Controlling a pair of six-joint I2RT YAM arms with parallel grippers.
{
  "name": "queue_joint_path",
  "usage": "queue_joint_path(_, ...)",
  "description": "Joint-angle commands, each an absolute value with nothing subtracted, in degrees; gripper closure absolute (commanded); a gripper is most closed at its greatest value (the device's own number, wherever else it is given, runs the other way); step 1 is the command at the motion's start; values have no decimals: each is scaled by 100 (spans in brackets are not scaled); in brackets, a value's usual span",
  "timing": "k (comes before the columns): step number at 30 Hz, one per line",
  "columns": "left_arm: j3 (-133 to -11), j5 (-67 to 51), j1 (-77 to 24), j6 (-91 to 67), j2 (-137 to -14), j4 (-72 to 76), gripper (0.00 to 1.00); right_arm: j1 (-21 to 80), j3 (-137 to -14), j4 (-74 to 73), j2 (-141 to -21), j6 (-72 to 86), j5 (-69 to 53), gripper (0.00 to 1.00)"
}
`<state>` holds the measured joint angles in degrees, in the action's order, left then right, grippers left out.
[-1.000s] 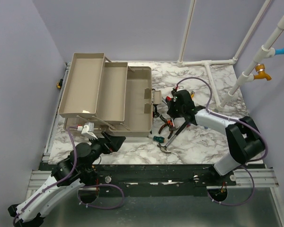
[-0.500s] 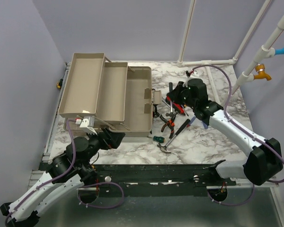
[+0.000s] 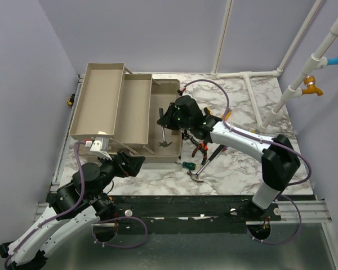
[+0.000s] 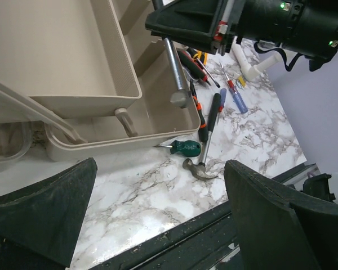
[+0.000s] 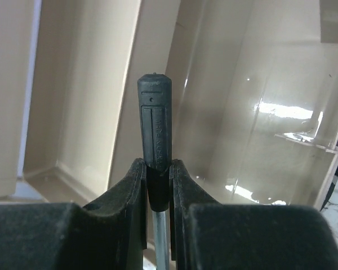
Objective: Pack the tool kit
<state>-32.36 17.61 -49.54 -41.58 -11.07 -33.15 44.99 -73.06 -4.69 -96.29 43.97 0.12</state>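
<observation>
Packing looks barely begun to us: our right gripper [image 5: 158,169] pinches a black-handled tool [image 5: 154,124] over the open toolbox [image 3: 170,84], our left gripper [image 3: 134,164] gapes wide nearby, and hammer [image 3: 196,175], pliers [image 3: 199,149] and screwdriver [image 3: 187,165] lie on the table [image 3: 242,163].

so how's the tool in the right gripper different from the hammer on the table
Pose: the held tool hangs nearly upright; the hammer lies flat. State: the held tool is clamped in the right gripper; the hammer is untouched. Place: the held tool is over the open toolbox; the hammer is on the table. Both have a black grip and metal shaft.
</observation>
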Motion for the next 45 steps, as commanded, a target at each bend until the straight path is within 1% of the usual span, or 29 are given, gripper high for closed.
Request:
queue_joint_path(1, -3244, 1938, -4975, -4137, -906, -3539, 1, 4827, -8003, -1079, -10062, 5141, 2033, 99)
queue_joint_path(4, -3217, 1973, -4975, -4152, -800, -3583, 1, 4901, -8151, -1090, -10391, 5079, 2183, 99)
queue_joint_path(6, -3209, 1985, -4975, -4157, -770, -3611, 1, 4934, -8146, -1013, -10535, 5034, 2291, 94)
queue_joint_path(11, -3206, 1976, -4975, -4166, -740, -3642, 1, 4951, -8146, -700, -10778, 4819, 2237, 76)
queue_joint_path(13, -3208, 1966, -4975, -4165, -733, -3669, 1, 4953, -8218, -707, -10785, 4778, 2187, 58)
queue_joint_path(15, -3223, 1990, -4975, -4165, -728, -3708, 1, 4965, -8307, -770, -10732, 4670, 2157, 53)
queue_joint_path(17, -3221, 2005, -4975, -4175, -696, -3742, 1, 4974, -8317, -854, -10584, 4604, 2218, 32)
queue_joint_path(18, -3212, 2022, -4973, -4175, -674, -3746, 1, 4977, -8294, -891, -10490, 4574, 2271, 17)
queue_joint_path(23, -3062, 2037, -4972, -4290, -569, -3690, 1, 4975, -7907, -1084, -9675, 4378, 2468, 16)
queue_joint_path(24, -3016, 2043, -4975, -4359, -539, -3680, 1, 4975, -7727, -1119, -9426, 4382, 2604, 12)
queue_joint_path(25, -2974, 2049, -4975, -4445, -511, -3676, 1, 4975, -7593, -1241, -9215, 4488, 2760, 5)
queue_joint_path(26, -2942, 2038, -4974, -4475, -486, -3643, 1, 4979, -7420, -1381, -8981, 4594, 2938, 0)
queue_joint_path(31, -2690, 1891, -4975, -4489, -111, -3342, 1, 4975, -6386, -1608, -7797, 4230, 3119, 0)
queue_joint_path(33, -2512, 1889, -4970, -4489, 223, -3146, 1, 4964, -5927, -1630, -7367, 4284, 3222, 0)
queue_joint_path(36, -2286, 1941, -4974, -4531, 737, -2902, 1, 4908, -5427, -2039, -6939, 4620, 3366, 0)
queue_joint_path(38, -2199, 2001, -4975, -4594, 1045, -2866, 1, 4816, -5213, -2385, -6832, 4872, 3372, 2)
queue_joint_path(40, -2179, 2028, -4974, -4590, 1133, -2889, 1, 4705, -5010, -2629, -6805, 5150, 3355, 5)
queue_joint_path(45, -2398, 1882, -4975, -4486, 682, -3082, 1, 4471, -4651, -2646, -6912, 5872, 3192, 13)
